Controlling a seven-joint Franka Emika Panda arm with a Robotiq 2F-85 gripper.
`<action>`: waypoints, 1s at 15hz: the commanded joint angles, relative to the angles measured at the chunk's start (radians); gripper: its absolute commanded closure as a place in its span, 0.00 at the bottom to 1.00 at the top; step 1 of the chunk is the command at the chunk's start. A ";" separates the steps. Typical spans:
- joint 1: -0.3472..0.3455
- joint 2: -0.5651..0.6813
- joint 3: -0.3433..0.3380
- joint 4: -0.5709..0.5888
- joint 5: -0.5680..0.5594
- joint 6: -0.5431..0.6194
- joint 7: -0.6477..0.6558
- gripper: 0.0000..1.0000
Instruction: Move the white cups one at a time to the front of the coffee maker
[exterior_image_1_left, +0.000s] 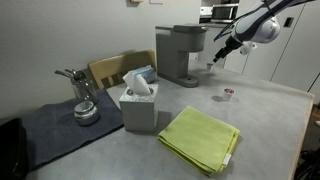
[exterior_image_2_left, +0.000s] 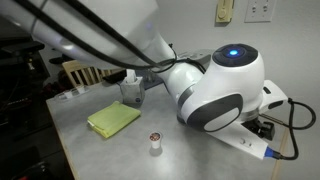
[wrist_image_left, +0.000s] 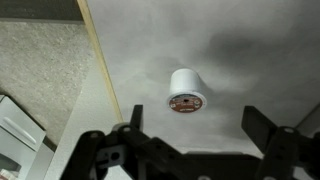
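White and tiny with a dark reddish top, the cup (wrist_image_left: 186, 90) stands on the worktop (wrist_image_left: 250, 50) at mid-frame in the wrist view — the end effector (wrist_image_left: 196, 125) hovers above, jaws wide and empty. Seemingly the reach step; next, descend to straddle the cup, then close.

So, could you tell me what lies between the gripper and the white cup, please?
Nothing: the wrist view shows only bare table between the gripper and the white cup.
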 joint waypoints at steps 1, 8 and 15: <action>-0.008 0.062 0.023 0.102 0.030 -0.074 -0.069 0.00; 0.008 0.140 0.029 0.225 0.115 -0.186 -0.146 0.00; 0.034 0.189 0.018 0.300 0.194 -0.214 -0.190 0.00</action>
